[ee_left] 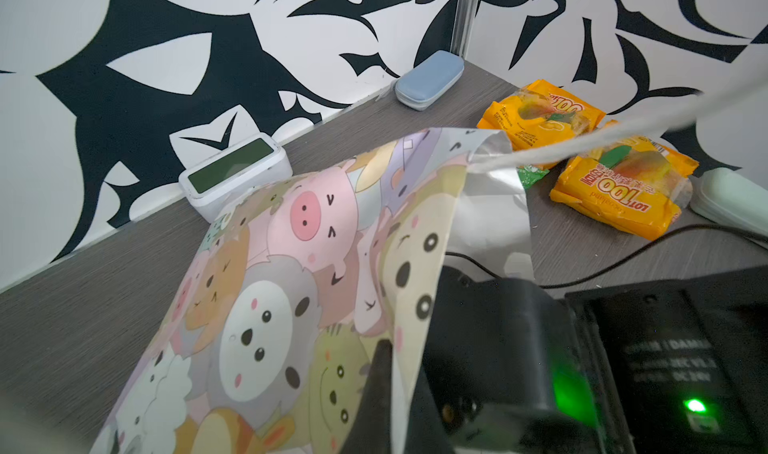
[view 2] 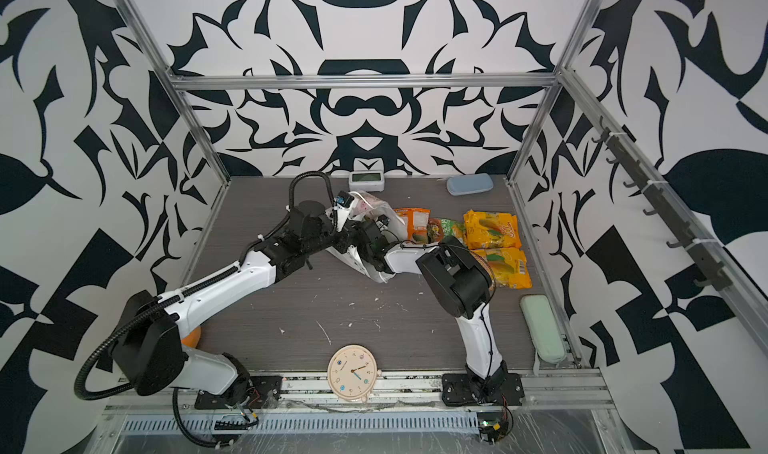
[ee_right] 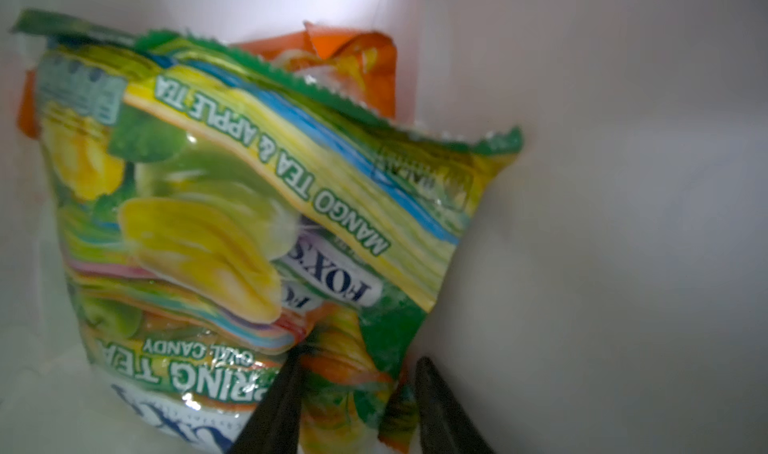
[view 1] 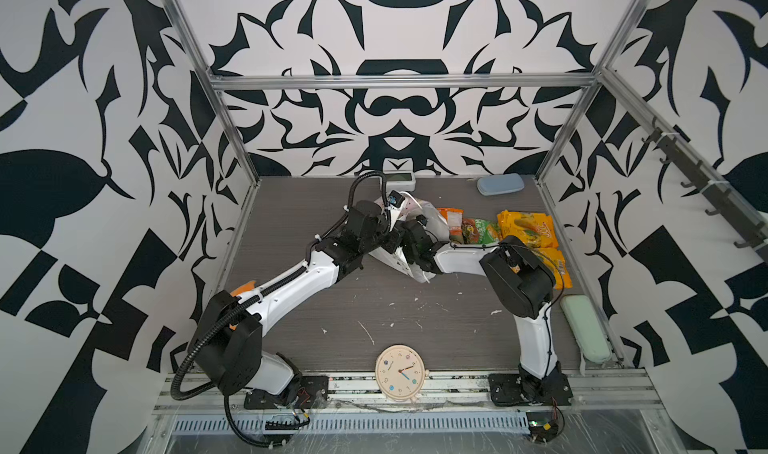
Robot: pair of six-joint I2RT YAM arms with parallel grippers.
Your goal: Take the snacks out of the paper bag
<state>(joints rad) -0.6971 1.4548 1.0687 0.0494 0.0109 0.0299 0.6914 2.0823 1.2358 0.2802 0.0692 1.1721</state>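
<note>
We find the paper bag [ee_left: 291, 285] lying on its side on the table [view 1: 299, 231], with its animal-face wall uppermost. Inside the bag, a green FOX'S packet [ee_right: 249, 223] rests against the white inner wall, with an orange packet [ee_right: 353, 56] behind it.

The right gripper [ee_right: 363, 358] reaches in through the bag mouth. Its jaws are closing on a corner of the green FOX'S packet, and both fingers touch the film. The left gripper [ee_left: 380, 364] is fully clamped on the bag's upper wall at the mouth.

On the right-arm side of the bag, four packets lie on the table:
- A second orange packet [view 1: 451, 217] lies just beside the bag.
- A second green packet [view 1: 478, 231] lies next to it.
- A first yellow-orange packet [view 1: 525, 223] and a second yellow-orange packet [view 1: 548, 264] lie farthest out.

Behind the bag, a white digital clock [view 1: 399, 180] stands at the back wall. A round clock [view 1: 400, 373] lies well apart from the bag, at the front edge.
</note>
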